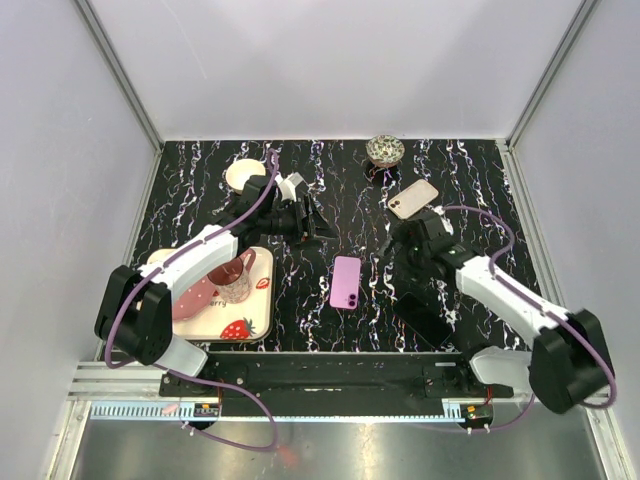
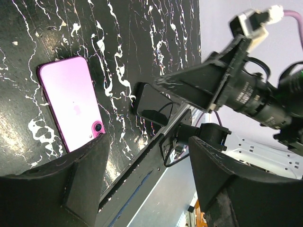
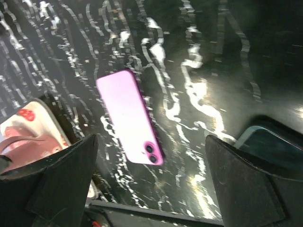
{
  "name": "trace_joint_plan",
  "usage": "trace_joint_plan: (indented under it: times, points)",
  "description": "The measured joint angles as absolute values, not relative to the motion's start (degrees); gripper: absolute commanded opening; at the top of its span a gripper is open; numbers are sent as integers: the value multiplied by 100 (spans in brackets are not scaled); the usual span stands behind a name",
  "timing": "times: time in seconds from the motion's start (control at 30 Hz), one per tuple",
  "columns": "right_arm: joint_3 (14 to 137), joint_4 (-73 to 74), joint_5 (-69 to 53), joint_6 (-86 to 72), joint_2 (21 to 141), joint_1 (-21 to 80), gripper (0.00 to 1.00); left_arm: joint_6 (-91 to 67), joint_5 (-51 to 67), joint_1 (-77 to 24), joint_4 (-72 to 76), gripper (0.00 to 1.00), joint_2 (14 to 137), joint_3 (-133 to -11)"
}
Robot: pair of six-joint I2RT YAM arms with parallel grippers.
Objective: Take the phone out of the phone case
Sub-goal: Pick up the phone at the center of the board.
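Phone (image 1: 345, 282), pink, camera side up, flat at mid tabletop (image 1: 350, 180); cased or bare, cannot tell. Left gripper (image 2: 147, 142) and right gripper (image 3: 151, 142) both splayed, empty, near it. Likely hazards: skidding on slick surface under one-sided push; mistaken reach for beige phone (image 1: 413, 198) far right. No legible brand or writing.

Top view, lower left: letters "berry" legible on the strawberry-print tray (image 1: 256, 306); the start of the word is hidden. Left wrist view, upper right: white markings on the other robot arm, too small to read. Right wrist view: no legible text.
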State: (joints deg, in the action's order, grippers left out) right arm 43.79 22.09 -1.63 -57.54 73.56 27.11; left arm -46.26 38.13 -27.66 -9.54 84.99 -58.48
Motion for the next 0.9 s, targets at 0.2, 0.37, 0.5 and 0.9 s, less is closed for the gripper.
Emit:
trace_joint_plan:
  times: [0.2,0.37,0.5,0.9]
  points:
    - [4211,3942,910,-5881,6318,2711,100,-4626,3844,-2766,-941,70,8497,-5848]
    - [3656,5293,1223,-6807,5492,2711,99,-4628,3872,-2766,-939,70,8497,-5848]
    - [3507,5931,1205,-7555,5085,2711,99,-4628,3883,-2781,-939,70,8499,-5848]
    - [3190,5996,386,-8521,6038,2714,100,-4624,3892,-2788,-939,70,8501,-5848]
